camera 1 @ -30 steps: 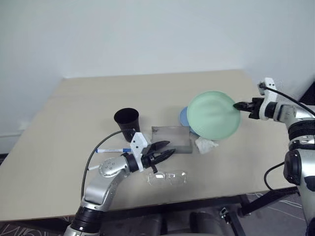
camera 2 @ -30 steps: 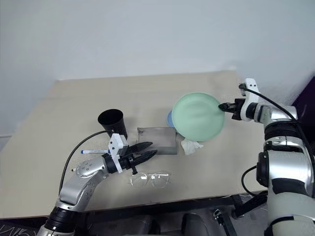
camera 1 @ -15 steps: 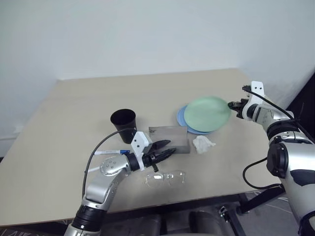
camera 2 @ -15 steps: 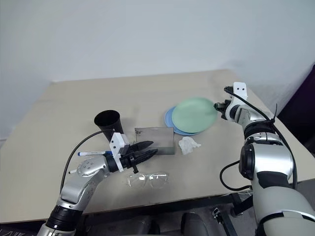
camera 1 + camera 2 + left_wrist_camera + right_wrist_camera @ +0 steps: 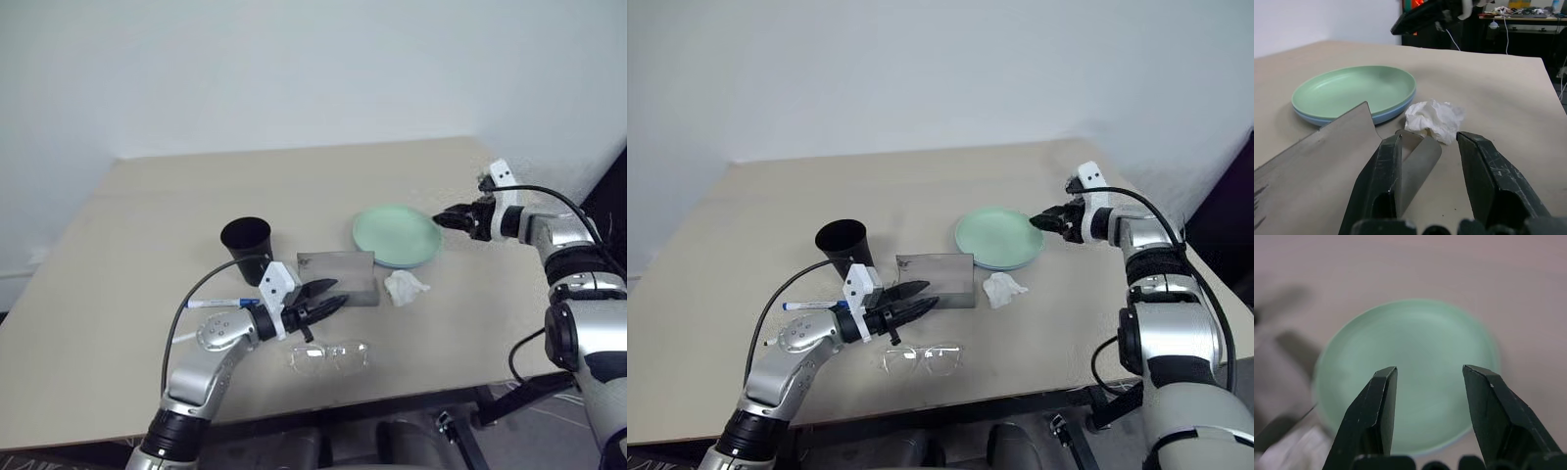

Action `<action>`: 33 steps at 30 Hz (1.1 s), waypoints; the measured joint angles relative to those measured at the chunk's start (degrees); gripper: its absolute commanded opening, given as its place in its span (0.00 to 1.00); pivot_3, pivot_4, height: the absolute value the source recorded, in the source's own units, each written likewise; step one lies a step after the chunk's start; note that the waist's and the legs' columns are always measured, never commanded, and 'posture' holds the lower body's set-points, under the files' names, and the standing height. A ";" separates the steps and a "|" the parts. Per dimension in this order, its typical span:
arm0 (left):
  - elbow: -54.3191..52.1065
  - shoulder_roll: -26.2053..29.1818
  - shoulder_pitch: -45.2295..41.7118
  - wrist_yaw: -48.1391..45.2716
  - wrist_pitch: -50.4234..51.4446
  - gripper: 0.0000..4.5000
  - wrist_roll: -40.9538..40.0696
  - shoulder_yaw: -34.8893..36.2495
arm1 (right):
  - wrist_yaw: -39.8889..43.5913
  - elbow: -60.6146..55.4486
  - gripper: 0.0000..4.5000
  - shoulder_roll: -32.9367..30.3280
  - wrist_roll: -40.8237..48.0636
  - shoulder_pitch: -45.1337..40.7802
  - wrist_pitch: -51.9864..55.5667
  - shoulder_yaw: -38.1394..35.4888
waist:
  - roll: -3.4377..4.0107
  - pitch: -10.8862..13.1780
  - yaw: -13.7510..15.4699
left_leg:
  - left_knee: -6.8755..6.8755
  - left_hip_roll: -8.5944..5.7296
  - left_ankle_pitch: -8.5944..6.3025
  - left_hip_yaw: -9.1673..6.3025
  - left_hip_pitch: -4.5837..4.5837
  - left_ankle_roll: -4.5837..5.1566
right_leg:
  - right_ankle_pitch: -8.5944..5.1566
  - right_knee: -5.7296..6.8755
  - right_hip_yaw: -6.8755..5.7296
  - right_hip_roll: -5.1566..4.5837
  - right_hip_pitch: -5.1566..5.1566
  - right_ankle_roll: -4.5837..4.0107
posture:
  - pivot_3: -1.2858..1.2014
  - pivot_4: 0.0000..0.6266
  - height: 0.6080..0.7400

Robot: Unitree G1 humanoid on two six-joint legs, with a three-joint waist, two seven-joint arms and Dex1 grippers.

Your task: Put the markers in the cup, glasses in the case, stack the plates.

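Nearest the tabletop's (image 5: pixel 118 323) front edge lie the glasses (image 5: pixel 330 355), clear-framed. Just behind them the left gripper (image 5: pixel 328 302) reaches level, jaws apart and holding nothing, beside the case (image 5: pixel 340 276), a flat grey felt-like box. A blue-capped marker (image 5: pixel 223 301) lies left of it, behind that the matte black tapered cup (image 5: pixel 246 248). Toward the right edge, crumpled white tissue (image 5: pixel 405 287); beyond, the pale green plate (image 5: pixel 395 235) stacked on the blue plate (image 5: pixel 1382 115). The right gripper (image 5: pixel 443 218) hangs just off its rim, jaws parted, empty.

Beige table (image 5: pixel 147 255), black cup (image 5: pixel 247 246), marker (image 5: pixel 223 302), grey case (image 5: pixel 338 275), glasses (image 5: pixel 330 356), stacked plates (image 5: pixel 396 236), crumpled tissue (image 5: pixel 406 287)
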 measured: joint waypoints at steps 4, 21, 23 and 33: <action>0.64 0.10 -0.80 -0.42 -0.35 0.40 -0.01 0.26 | 6.19 -11.77 0.51 -1.71 0.12 7.66 4.17 3.44 | 0.00 0.00 0.03 | 0.02 0.01 -0.11 -0.02 0.00 -0.21 | 0.00 0.01 -0.01 -0.02 0.00 -0.01 | 0.52 0.00 1.00; 2.20 0.13 -1.50 -1.06 -1.12 0.40 0.03 0.78 | 6.43 -35.14 0.99 -1.36 2.55 20.97 17.78 8.54 | -0.04 0.00 0.36 | 0.09 0.03 -0.16 0.05 -0.04 -0.28 | 0.01 0.01 -0.04 -0.07 -0.06 0.02 | 0.52 0.00 1.00; 2.20 0.13 -1.49 -1.03 -1.14 0.40 0.03 0.79 | 5.65 -35.93 0.99 -1.28 2.62 21.75 18.87 8.79 | -0.04 0.00 0.37 | 0.09 0.03 -0.16 0.04 -0.04 -0.28 | 0.01 0.01 -0.05 -0.07 -0.06 0.02 | 0.52 0.00 1.00; 2.19 0.12 -1.49 -1.03 -1.20 0.40 0.04 0.78 | -1.68 -34.91 0.86 2.46 2.26 22.35 18.49 10.33 | -0.05 0.00 0.34 | 0.10 0.06 -0.16 0.08 -0.02 -0.28 | 0.01 0.01 -0.07 -0.06 -0.05 0.02 | 0.52 0.00 1.00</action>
